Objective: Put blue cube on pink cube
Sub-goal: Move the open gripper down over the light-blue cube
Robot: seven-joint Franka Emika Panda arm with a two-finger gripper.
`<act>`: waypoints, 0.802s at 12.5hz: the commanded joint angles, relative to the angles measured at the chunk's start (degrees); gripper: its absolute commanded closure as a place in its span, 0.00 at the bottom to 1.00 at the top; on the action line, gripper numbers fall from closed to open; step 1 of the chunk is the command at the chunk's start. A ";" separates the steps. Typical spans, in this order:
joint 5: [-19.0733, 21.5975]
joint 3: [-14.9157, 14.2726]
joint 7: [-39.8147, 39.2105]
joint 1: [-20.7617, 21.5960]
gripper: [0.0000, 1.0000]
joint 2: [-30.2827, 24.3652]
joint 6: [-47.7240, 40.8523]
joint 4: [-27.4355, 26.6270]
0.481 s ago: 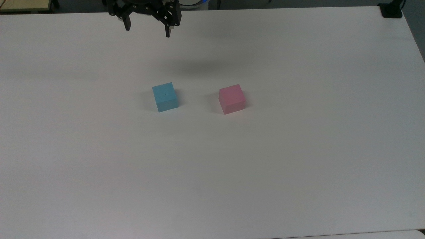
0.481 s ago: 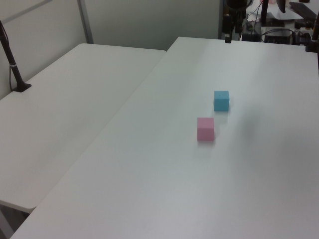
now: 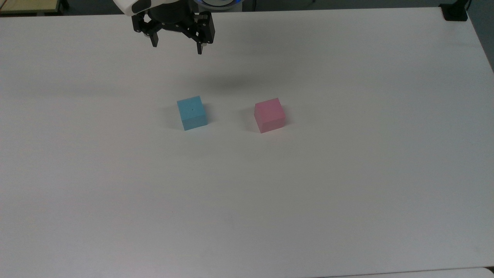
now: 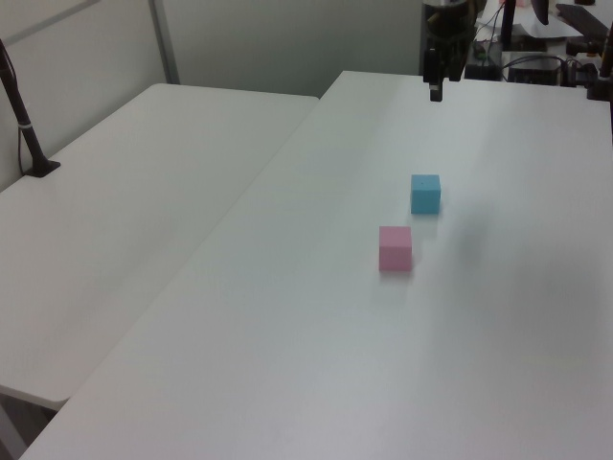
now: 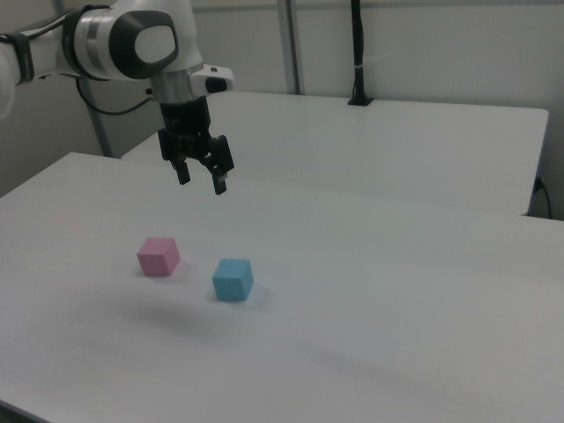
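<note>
Claw [image 3: 177, 46] spread wide, nothing between the fingers, hanging in the air well above the white surface [image 3: 347, 173]. In the top view it sits near the far edge, up from the blue cube [image 3: 192, 112]; in the right view the claw [image 5: 202, 181] is above and to the left of the blue cube [image 5: 233, 278], roughly between both cubes.

Blue cube flat on the surface, small dark dot on its top face. Pink cube [image 3: 269, 114] also flat on the surface, to the blue one's right in the top view, near but apart, clear gap between them. In the left view the pink cube [image 4: 395, 247] is closer to the camera than the blue cube [image 4: 425, 193]. Neither cube is touched; no stacking.
</note>
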 commanded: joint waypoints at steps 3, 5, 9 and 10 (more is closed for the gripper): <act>-0.81 0.16 0.31 1.50 0.00 -0.98 -0.83 -0.24; -0.72 0.16 0.31 1.69 0.00 -1.07 -0.83 -0.24; -0.72 0.16 0.14 3.36 0.00 0.33 0.22 -0.77; -0.72 0.16 -0.30 3.62 0.00 1.90 0.92 -0.77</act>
